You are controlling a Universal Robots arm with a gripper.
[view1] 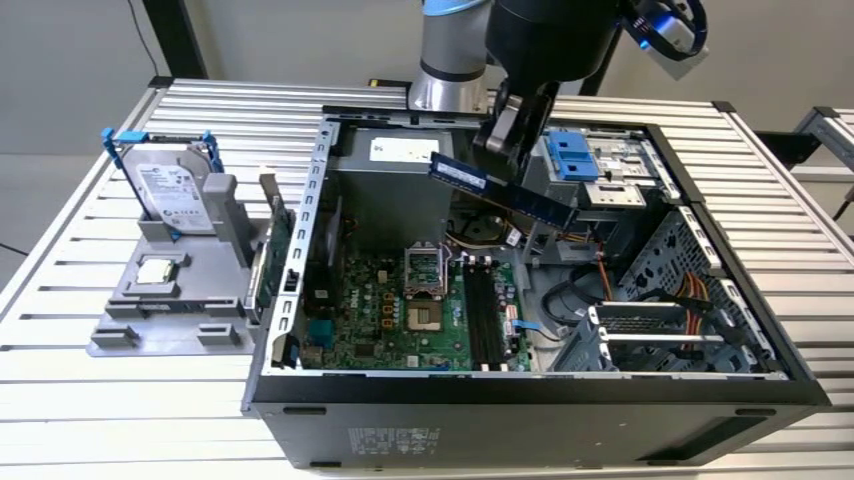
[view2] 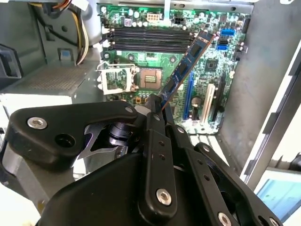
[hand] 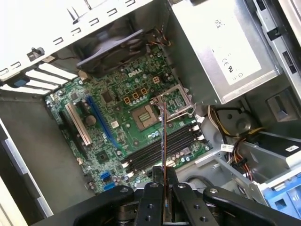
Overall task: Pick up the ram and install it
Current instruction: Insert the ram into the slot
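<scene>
On the exterior view's left, a silver hard drive (view1: 174, 195) with a blue handle stands upright in a grey holder (view1: 167, 325) on the slatted metal table (view1: 80, 420), with a processor chip (view1: 158, 270) lying flat in the holder just in front of it. Beside the holder, a green expansion card (view1: 274, 255) stands on edge, close against the outer wall of the open computer case (view1: 534, 410). Inside the case lies the green motherboard (view1: 380, 315) with its bare processor socket (view1: 424, 290), and next to the socket run the black memory slots (view1: 483, 315), all unfilled. Above the board, near the grey power supply (view1: 394, 150), the gripper (view1: 499, 160) hangs from the arm with its fingers clamped on the ram (view1: 537, 204), which is in the air, tilted with one end lower, and well clear of the slots. In the second wrist view the ram (view2: 186, 66) juts out from the gripper (view2: 157, 101) over the motherboard, its far end over the slots (view2: 150, 40). In the first wrist view the ram (hand: 163, 136) appears edge-on as a thin line rising from the gripper (hand: 163, 176), crossing the slots (hand: 160, 148) at an angle. Further to the exterior view's right sit a blue drive caddy (view1: 567, 155) and a metal drive cage (view1: 694, 290)
</scene>
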